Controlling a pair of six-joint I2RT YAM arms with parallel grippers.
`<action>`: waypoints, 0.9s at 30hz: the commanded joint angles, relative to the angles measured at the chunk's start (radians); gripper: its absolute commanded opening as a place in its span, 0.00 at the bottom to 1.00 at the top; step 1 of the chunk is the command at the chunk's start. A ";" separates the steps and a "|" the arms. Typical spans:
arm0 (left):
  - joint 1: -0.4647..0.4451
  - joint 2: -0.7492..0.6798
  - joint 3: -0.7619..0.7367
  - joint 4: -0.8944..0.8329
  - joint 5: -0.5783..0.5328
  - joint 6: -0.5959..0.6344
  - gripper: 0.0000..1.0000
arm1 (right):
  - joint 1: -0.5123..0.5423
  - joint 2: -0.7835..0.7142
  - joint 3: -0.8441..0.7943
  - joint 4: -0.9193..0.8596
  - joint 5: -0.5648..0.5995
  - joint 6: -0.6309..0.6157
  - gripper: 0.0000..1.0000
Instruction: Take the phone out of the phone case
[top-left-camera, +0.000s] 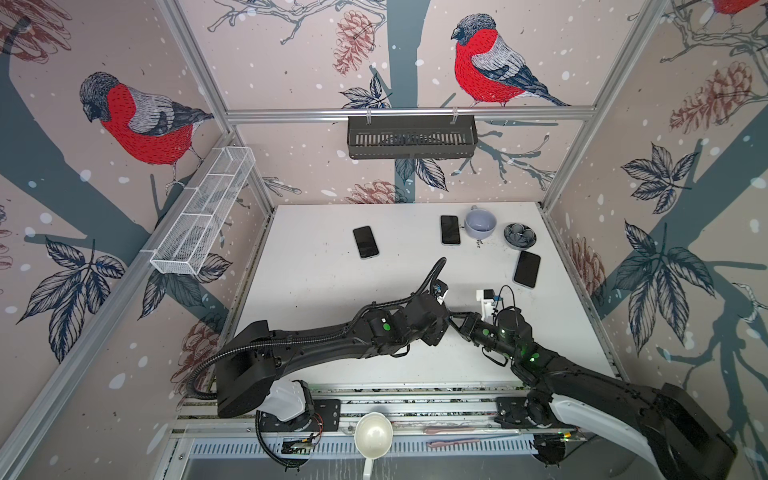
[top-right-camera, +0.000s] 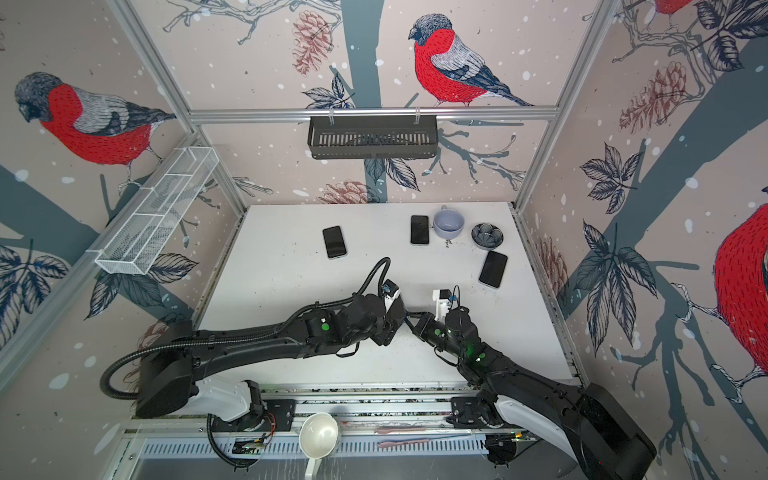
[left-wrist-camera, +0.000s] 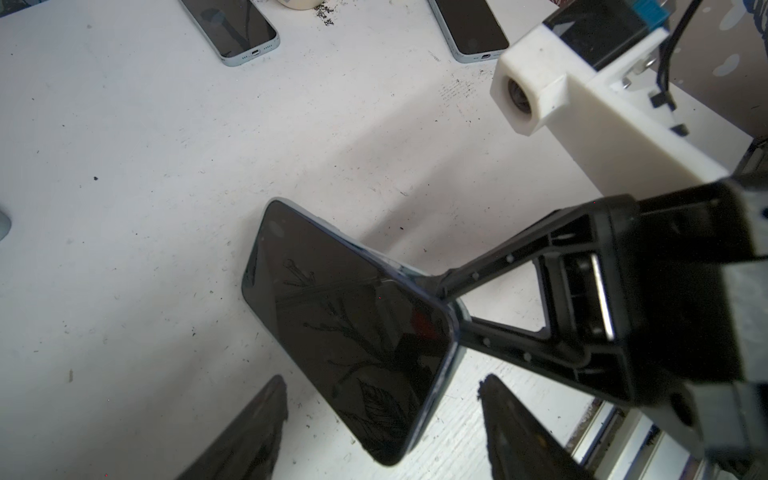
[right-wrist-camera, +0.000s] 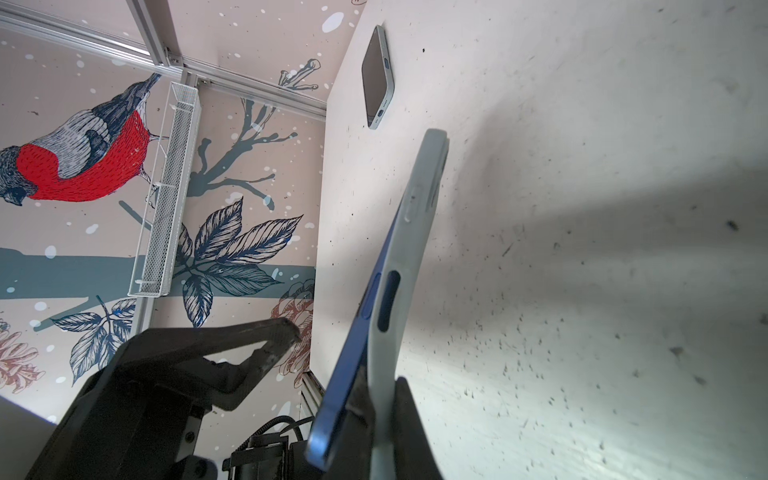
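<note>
Phone extends lengthwise, tilted, from right fingers clamping its case corner; left fingers parted.

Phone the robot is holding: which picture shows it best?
The left wrist view: the phone shows its whole dark screen, with the right gripper clamped at one corner. The right wrist view shows only its blue edge and grey case. In both top views the arms hide it.
</note>
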 joint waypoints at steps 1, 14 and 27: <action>-0.002 0.026 0.026 -0.011 -0.055 0.003 0.67 | 0.001 -0.005 -0.003 0.093 -0.016 0.011 0.00; -0.011 0.144 0.095 -0.094 -0.296 -0.030 0.42 | 0.005 -0.062 -0.029 0.082 -0.023 0.026 0.00; -0.054 0.157 0.098 -0.048 -0.333 0.031 0.00 | 0.010 -0.083 -0.025 0.060 -0.021 0.037 0.00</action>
